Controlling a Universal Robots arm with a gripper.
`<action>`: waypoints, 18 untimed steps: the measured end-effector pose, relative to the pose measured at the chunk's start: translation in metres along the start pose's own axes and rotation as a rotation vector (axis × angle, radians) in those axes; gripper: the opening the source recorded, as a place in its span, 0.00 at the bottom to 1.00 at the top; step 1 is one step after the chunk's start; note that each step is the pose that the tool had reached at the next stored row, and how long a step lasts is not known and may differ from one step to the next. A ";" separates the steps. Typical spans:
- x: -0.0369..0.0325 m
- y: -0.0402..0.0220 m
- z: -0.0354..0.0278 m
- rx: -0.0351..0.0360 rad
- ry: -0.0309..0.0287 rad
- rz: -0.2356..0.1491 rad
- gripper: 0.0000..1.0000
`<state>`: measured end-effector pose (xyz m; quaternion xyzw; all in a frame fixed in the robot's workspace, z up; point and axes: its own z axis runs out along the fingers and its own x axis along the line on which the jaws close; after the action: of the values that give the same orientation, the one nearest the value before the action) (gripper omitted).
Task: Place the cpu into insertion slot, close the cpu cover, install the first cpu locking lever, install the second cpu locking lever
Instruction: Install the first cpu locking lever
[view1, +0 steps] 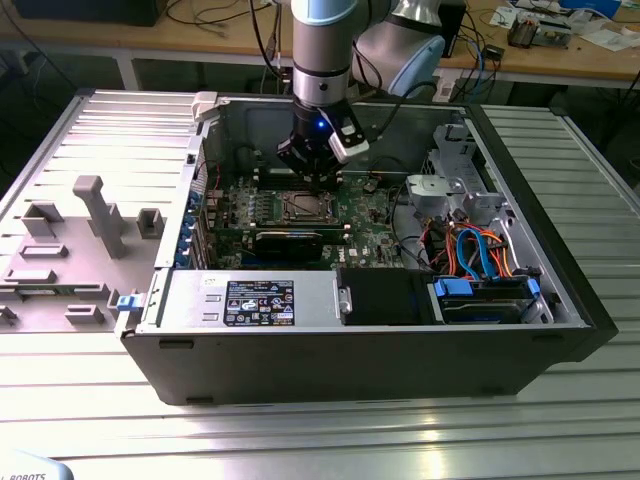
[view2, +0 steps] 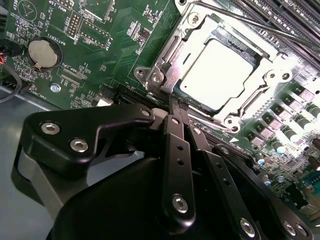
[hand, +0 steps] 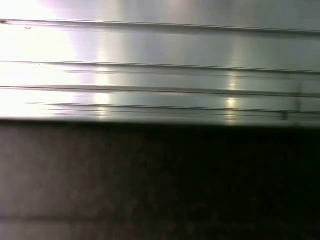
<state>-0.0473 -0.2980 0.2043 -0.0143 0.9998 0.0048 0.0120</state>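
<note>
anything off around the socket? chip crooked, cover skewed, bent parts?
Nothing stands out. In the second wrist view the cpu sits flat and square inside the cpu cover, whose frame lies down around it. The gripper, jaws together, is at the cover's edge. No visible damage on the green board.

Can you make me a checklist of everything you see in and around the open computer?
Surface: ribbed metal table under the open computer case.
Job's things: cpu sits in the insertion slot; cpu cover lies closed around it.
Clutter: grey plastic fixtures on the exterior view's left.
Grippers: gripper at the socket's edge, jaws closed together.
Cables: orange and blue cables inside the case.
Surroundings: wooden benches behind.
</note>
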 end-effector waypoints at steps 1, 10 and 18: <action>0.0000 0.0000 0.0001 -0.0001 -0.0001 0.000 0.11; -0.0016 0.0000 -0.0026 -0.0001 -0.0002 0.000 0.11; -0.0024 0.0000 -0.0030 0.0015 -0.0001 0.000 0.11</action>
<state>-0.0450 -0.2980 0.2074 -0.0143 0.9998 0.0040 0.0120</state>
